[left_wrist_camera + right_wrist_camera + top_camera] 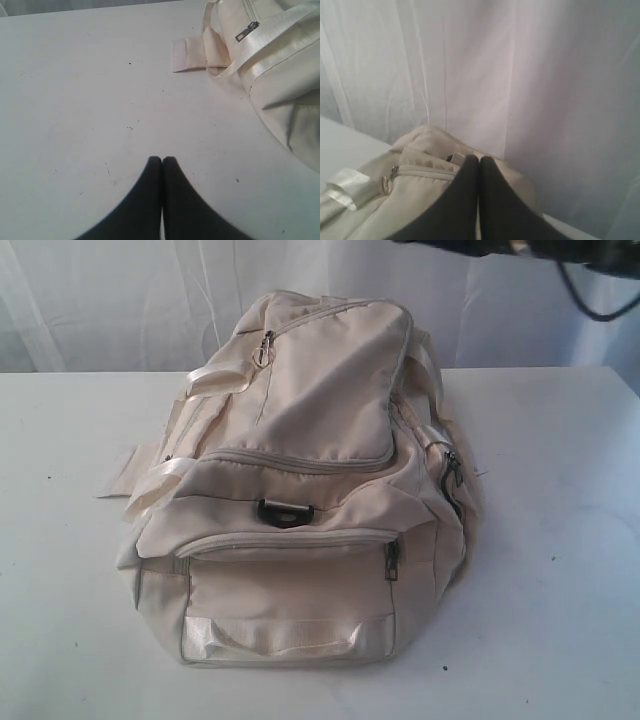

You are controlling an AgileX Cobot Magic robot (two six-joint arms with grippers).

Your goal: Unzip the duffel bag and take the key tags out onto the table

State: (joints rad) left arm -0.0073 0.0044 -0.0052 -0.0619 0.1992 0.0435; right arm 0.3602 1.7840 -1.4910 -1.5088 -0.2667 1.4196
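Tips of your right pincer (479,160) are pressed together, so part them and pinch the ringed zip pull (386,184) nearby on the duffel bag (420,145).

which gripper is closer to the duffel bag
Right, by the wrist views. The right gripper is shut over the top of the duffel bag, near its ring zip pull; the left gripper is shut over the table, the bag to one side.
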